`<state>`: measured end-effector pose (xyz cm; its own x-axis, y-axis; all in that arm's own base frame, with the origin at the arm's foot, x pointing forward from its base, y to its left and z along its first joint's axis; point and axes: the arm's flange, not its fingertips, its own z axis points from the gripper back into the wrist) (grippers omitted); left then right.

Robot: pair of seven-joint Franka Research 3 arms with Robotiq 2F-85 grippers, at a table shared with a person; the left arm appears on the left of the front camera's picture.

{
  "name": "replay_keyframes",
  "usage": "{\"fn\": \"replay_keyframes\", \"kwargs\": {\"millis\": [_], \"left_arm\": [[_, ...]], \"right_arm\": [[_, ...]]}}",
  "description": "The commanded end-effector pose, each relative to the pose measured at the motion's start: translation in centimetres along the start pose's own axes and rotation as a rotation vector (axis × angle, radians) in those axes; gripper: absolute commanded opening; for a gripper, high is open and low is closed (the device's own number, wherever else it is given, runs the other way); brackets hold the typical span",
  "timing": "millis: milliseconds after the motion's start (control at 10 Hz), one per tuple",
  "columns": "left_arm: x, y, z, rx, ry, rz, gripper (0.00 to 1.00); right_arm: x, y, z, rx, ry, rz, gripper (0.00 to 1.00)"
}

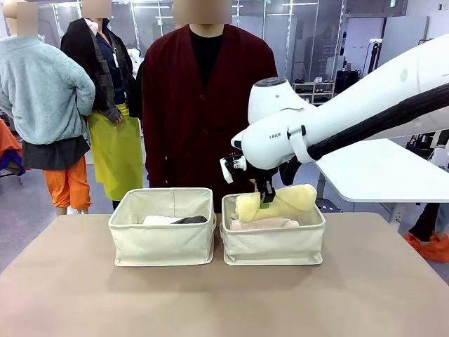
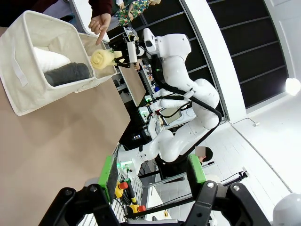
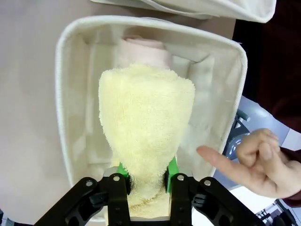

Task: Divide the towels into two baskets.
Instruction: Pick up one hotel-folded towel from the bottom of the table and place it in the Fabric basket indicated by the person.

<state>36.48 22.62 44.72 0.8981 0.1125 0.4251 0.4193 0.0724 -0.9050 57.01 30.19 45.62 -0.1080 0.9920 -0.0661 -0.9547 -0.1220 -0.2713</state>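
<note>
The right gripper (image 3: 146, 178) pinches the pale yellow towel roll (image 3: 146, 146) directly over the right basket (image 1: 272, 243), roll's long axis running nine to three o'clock. The pink towel (image 1: 263, 224) lies below. The left gripper (image 2: 155, 181) hangs open, well apart.

2 baskets sit side by side, not quite touching, mid-table. The left basket (image 1: 162, 228) holds 2 towel rolls (image 1: 175, 220) lying together. In the right basket (image 1: 273, 235) lies 1 roll (image 1: 265, 224), with another roll (image 1: 277, 203) above it, across the rim. A person (image 1: 203, 105) stands behind both.
</note>
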Motion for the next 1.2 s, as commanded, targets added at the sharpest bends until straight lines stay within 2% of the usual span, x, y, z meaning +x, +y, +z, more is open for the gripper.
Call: {"fn": "replay_keyframes", "kwargs": {"millis": [0,100,200,300,400,500,600,700,1100], "left_arm": [[-0.4,-0.5,0.1,-0.001,0.006,-0.003,0.76],[-0.4,-0.5,0.1,-0.001,0.006,-0.003,0.76],[-0.4,-0.5,0.1,-0.001,0.006,-0.003,0.76],[-0.4,-0.5,0.1,-0.001,0.006,-0.003,0.76],[-0.4,-0.5,0.1,-0.001,0.006,-0.003,0.76],[-0.4,-0.5,0.1,-0.001,0.006,-0.003,0.76],[-0.4,-0.5,0.1,-0.001,0.006,-0.003,0.76],[-0.4,-0.5,0.1,-0.001,0.006,-0.003,0.76],[-0.4,-0.5,0.1,-0.001,0.006,-0.003,0.76]], "right_arm": [[0.6,-0.6,-0.5,-0.05,-0.001,-0.033,0.69],[0.7,-0.5,-0.5,-0.053,-0.006,-0.036,0.87],[0.8,-0.4,-0.3,-0.065,0.012,-0.038,1.0],[0.7,-0.2,0.1,-0.072,0.028,-0.031,1.0],[0.6,0.4,0.1,-0.072,0.033,-0.027,0.92],[0.2,1.6,0.2,-0.084,0.016,-0.044,1.0],[-1.2,3.2,0.2,-0.103,0.009,-0.08,1.0],[0.7,-0.3,0.1,-0.055,0.009,-0.012,1.0],[0.7,-0.3,0.1,-0.055,0.009,-0.012,1.0]]}}
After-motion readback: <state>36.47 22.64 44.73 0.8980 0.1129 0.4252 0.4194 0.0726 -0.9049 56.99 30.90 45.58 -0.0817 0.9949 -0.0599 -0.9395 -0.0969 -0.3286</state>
